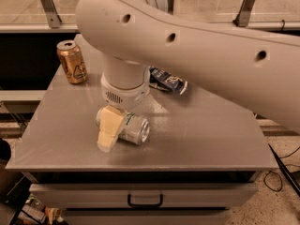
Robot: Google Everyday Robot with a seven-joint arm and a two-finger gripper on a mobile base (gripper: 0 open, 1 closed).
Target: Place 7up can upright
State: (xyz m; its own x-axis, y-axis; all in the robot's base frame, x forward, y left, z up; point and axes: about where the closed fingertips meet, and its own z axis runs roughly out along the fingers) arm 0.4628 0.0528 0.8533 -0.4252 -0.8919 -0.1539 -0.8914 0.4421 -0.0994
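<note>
About to grip the silvery-white aluminium 7up can with green markings [134,128] in the cream-coloured hand [112,131], closing across the can's middle. It is lying on its side directly under the hand, resting on the grey metal surface [211,139]. Leaving a gold-coloured upright can with black markings [71,62] well beyond the hand, and a dark blue crumpled packet [168,80] nearer, partly tucked under the white arm [197,46].

I watch through one camera, high beside the arm [211,46], looking steeply down and close onto the bench [201,139]; the tool [112,130] sits left of centre.
</note>
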